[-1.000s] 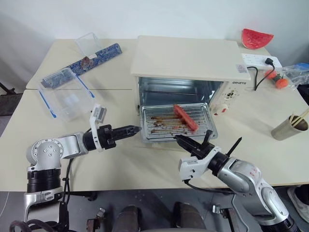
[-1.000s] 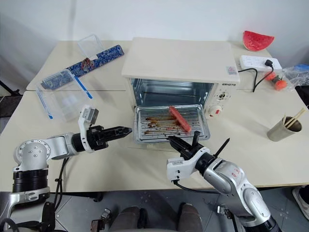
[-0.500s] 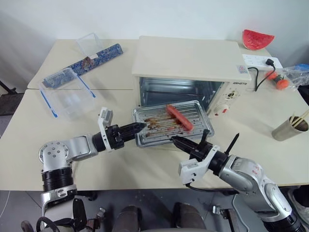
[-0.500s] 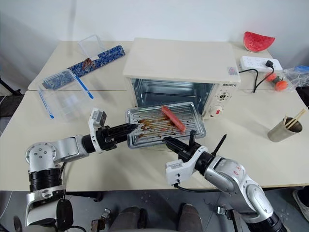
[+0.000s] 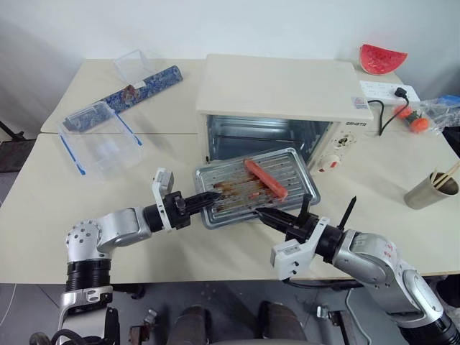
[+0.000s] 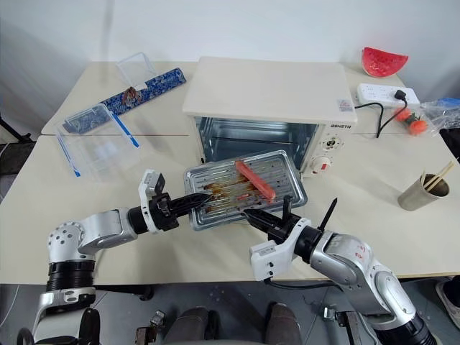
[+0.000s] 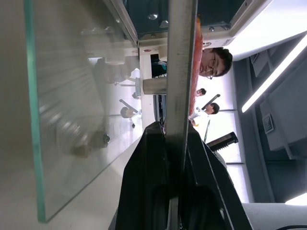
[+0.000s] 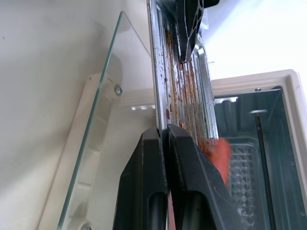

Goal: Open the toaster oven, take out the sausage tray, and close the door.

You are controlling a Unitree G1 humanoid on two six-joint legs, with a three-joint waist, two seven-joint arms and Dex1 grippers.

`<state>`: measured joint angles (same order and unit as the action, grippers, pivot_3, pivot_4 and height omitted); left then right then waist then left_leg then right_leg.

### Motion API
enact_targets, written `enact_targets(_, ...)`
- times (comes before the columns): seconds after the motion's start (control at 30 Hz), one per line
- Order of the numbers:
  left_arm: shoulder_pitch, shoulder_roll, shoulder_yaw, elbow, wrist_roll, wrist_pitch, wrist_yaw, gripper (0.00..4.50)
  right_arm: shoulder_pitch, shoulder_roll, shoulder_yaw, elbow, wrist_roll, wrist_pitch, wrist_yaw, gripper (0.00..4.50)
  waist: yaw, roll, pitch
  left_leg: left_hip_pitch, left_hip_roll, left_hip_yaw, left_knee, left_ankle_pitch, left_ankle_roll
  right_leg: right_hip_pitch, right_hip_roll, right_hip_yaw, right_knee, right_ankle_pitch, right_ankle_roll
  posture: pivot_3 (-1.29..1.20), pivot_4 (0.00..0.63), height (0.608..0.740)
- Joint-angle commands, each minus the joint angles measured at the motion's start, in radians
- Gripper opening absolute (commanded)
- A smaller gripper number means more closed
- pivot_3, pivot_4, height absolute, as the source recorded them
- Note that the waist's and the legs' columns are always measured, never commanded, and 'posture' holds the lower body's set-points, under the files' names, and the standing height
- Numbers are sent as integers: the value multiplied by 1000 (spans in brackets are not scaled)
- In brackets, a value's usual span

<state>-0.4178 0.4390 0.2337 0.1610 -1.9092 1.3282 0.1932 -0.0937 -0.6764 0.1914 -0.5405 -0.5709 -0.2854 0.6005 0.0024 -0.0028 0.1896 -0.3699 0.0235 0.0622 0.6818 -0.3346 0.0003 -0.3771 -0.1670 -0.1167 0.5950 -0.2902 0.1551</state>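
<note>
From the left eye I see the toaster oven (image 5: 287,108) standing on the cream table (image 5: 43,194), its door (image 5: 244,219) folded down flat in front of the open cavity. The sausage tray (image 5: 255,185) is out of the oven and held above the lowered door, turned a little askew, with one sausage (image 5: 264,179) lying on its ridged, grease-stained bottom. My left gripper (image 5: 215,198) is pinched shut on the tray's left edge; my right gripper (image 5: 263,213) is clamped on its near edge — both hold it at once.

The right eye shows the same. A clear plastic box (image 6: 90,144) with blue clips sits well off to the left of the oven, a patterned blue strip (image 6: 140,86) lies behind it, a watermelon slice (image 6: 383,60) and a power strip (image 6: 384,92) sit at the far right, and a metal cup (image 6: 420,191) with sticks stands on the right.

On the left wrist camera the two black fingers (image 7: 144,191) close tight on the thin metal edge of the tray, the sausage showing orange beyond it and the door's glass beside it.

On the right wrist camera the fingers (image 8: 184,187) are also shut on the tray's rim — the left gripper's black tip meets the far rim, the door glass is below, and the oven's dark inside is beyond.
</note>
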Motion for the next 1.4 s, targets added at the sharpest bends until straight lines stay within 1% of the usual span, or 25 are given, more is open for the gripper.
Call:
enact_targets(0.03, 18, 11, -4, -47, -63, -21, -17, 7, -8, 3, -41, -46, 93, 9, 13, 0, 0, 0, 0, 0, 0, 0, 0, 0, 0, 0, 0, 0, 0, 0, 0, 0, 150, 740)
enact_targets(0.07, 25, 15, -3, -51, -63, -22, -23, 1, -3, 5, -42, -51, 139, 25, 35, 265, 0, 0, 0, 0, 0, 1, 0, 0, 0, 0, 0, 0, 0, 0, 0, 0, 150, 740)
enact_targets(0.17, 51, 42, 14, -64, -63, -17, -49, 0, 14, -3, -57, -60, 213, 53, 68, 1037, -1, 0, 0, 0, 0, 1, 0, 0, 0, 0, 0, 0, 0, 0, 0, 0, 150, 740)
enact_targets(0.23, 66, 69, 26, -67, -63, -12, -71, 0, 19, -13, -70, -60, 240, 43, 72, 1798, -1, 0, 0, 0, 0, 2, 0, 0, 0, 0, 0, 0, 0, 0, 0, 0, 150, 740)
enact_targets(0.33, 100, 127, 56, -73, -63, 0, -120, 0, 50, -28, -94, -60, 304, 0, 80, 2741, -1, 0, 0, 0, 0, 3, 0, 0, 0, 0, 1, 0, 0, -1, -1, 0, 150, 740)
enact_targets(0.43, 152, 206, 118, -71, -63, 9, -187, 0, 103, -60, -138, -42, 416, -51, 109, 3756, -3, 0, 0, 0, 0, 3, -1, 0, 0, 0, 1, 0, -1, -1, -1, 0, 150, 740)
enact_targets(0.5, 191, 242, 160, -59, -63, 13, -230, 0, 124, -83, -169, -11, 468, -112, 119, 4449, -3, 0, 0, 0, 0, 3, -2, 0, 0, 0, 1, 0, -2, -1, -1, 0, 150, 740)
enact_targets(0.53, 212, 259, 176, -59, -63, 19, -257, 0, 132, -93, -182, 5, 488, -124, 125, 4480, -3, 0, 0, 0, 0, 3, -2, 0, 0, 0, 1, 0, -2, -1, -1, 0, 150, 740)
enact_targets(0.67, 288, 306, 230, -53, -63, 35, -335, 0, 155, -113, -221, 62, 586, -136, 156, 4480, -1, 0, 0, 0, 1, 2, -2, 0, 0, 0, 1, 1, -3, -1, -2, 0, 150, 740)
enact_targets(0.77, 363, 314, 315, -36, -63, 31, -389, 0, 170, -122, -265, 140, 698, -103, 194, 4480, -3, 0, 0, 0, 1, 2, -2, -1, 1, 0, 1, 2, -3, -1, -2, 0, 150, 740)
enact_targets(0.87, 498, 304, 408, -48, -63, 15, -403, 0, 157, -120, -341, 278, 784, -77, 212, 3930, -5, 0, 0, 0, 2, 1, -2, -1, 1, 0, 1, 2, -3, -1, -2, 0, 150, 740)
enact_targets(0.97, 558, 288, 443, -87, -63, 5, -427, 0, 146, -124, -366, 345, 811, -81, 240, 2940, -6, 0, 0, 1, 2, 2, -2, -3, 1, -1, 1, 3, -4, -1, -3, 0, 150, 740)
enact_targets(1.07, 643, 227, 509, -123, -63, -30, -427, 0, 123, -133, -390, 457, 839, -78, 286, 1990, -3, 0, 0, 1, 4, 2, -1, -3, 1, -1, 1, 4, -4, -2, -3, 0, 150, 740)
enact_targets(1.23, 718, 129, 590, -166, -63, -89, -417, 0, 76, -111, -380, 587, 884, -46, 344, 242, -5, 0, 0, 1, 5, 3, -1, -4, 1, -1, 1, 4, -4, -2, -4, 0, 150, 740)
enact_targets(1.27, 727, 117, 599, -173, -63, -95, -414, 0, 71, -110, -375, 607, 889, -37, 357, 16, -5, 0, 0, 1, 5, 3, -1, -4, 1, -1, 1, 5, -4, -2, -4, 0, 150, 740)
enact_targets(1.4, 741, 66, 629, -194, -63, -127, -393, 0, 40, -108, -355, 682, 881, -22, 395, 16, -3, 0, 0, 1, 5, 3, -1, -4, 1, -1, 1, 5, -4, -2, -4, 0, 150, 740)
